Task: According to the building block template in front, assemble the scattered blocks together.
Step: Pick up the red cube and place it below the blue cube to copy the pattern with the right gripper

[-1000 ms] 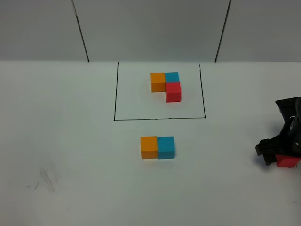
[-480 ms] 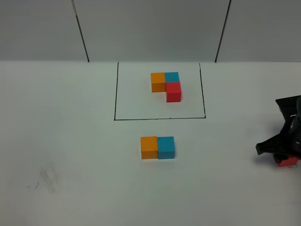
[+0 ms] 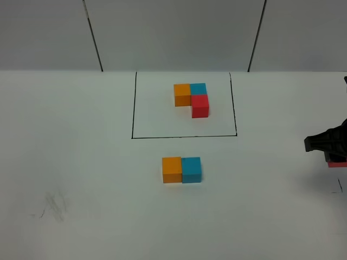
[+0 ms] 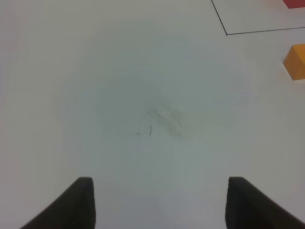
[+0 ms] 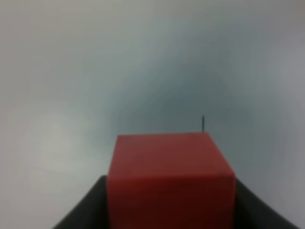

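The small matte red cube (image 5: 170,183) sits clamped in my right tool (image 5: 170,217), whose fingers are closed on it, clear of the white desk (image 3: 81,162) at its far right edge. I judge I should carry it across level and square, then set it flush against the near face of the loose teal-blue cube (image 3: 191,169), which touches the loose orange cube (image 3: 171,169), matching the black-framed L-shaped template cluster (image 3: 191,98), without nudging that pair; my left tool (image 4: 162,205) hangs partly open and empty. Against a second ago, cube and right tool sit higher and further right.

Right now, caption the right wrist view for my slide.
Right gripper clamps the red cube, white table beyond.
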Motion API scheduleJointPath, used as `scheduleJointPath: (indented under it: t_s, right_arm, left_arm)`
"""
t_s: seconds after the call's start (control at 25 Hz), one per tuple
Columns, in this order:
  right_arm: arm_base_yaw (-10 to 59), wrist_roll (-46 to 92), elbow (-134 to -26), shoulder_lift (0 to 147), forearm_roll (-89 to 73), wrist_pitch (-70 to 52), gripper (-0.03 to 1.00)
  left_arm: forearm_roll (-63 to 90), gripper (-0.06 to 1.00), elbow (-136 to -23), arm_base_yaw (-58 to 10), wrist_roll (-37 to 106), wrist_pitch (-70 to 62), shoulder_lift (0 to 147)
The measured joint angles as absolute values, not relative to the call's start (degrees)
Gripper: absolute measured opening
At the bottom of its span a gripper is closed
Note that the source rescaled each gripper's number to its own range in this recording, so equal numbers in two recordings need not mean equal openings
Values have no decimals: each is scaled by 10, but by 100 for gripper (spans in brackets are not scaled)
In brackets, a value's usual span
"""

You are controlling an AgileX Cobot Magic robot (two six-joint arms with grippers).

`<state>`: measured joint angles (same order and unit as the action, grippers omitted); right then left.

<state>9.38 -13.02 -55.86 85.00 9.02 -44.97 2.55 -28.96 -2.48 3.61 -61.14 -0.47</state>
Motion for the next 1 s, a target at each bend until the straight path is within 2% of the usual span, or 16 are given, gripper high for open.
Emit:
scheduleJointPath:
  t_s: [0.2,0.36,0.68,0.84,1.0]
  right_arm:
    - [175,-200,-559,812,85,-499,27]
    - [281,-299,-559,810,110,-518,27]
    - [488,-678,-559,839,204,-554,27]
    - [536,-728,-559,883,211,-532,27]
    - [551,-719,-559,918,198,-463,27]
  left_arm:
    - [26,33,-290,-25,36,-611,-5]
    - [26,33,-290,-25,36,-611,-5]
    - [26,33,-290,-25,36,-611,-5]
    - [26,33,-290,-25,36,-611,-5]
    - [26,33,-290,-25,36,-611,-5]
